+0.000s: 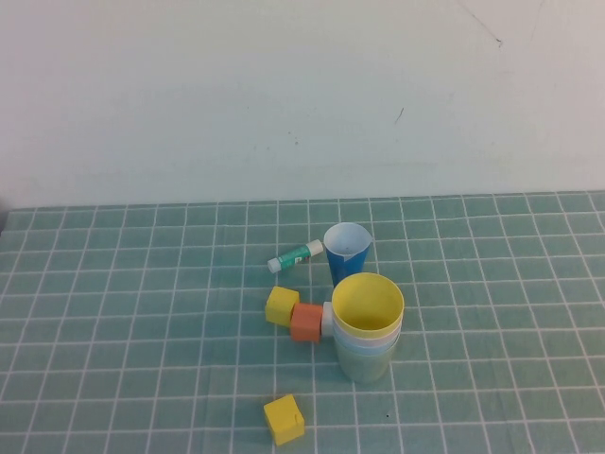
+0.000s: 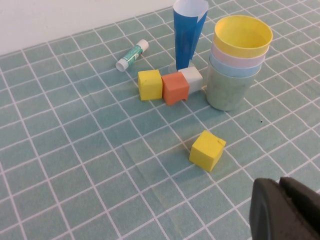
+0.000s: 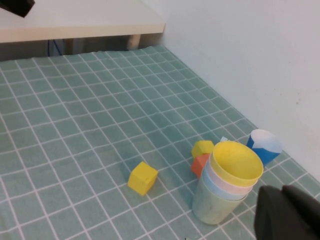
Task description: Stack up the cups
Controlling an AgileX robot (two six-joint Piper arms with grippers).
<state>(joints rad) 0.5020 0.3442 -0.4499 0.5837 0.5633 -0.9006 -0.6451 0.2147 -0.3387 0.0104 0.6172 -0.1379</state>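
Pastel cups (image 1: 367, 331) stand nested upright on your tabletop (image 1: 113, 312), mouths up (yellow topmost), touching the blocks (image 1: 305, 321) beside the blue cone (image 1: 347, 252). Your left claw (image 2: 285, 210) and right claw (image 3: 287, 212) hang shut, well apart from them.

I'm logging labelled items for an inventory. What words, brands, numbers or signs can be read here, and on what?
No text can be read.
Green and white tube: its label print is too small and blurred to read.
Stacked cups, dark blue cone cup and blocks: plain, no markings.
Left gripper and right gripper: shut, unmarked.
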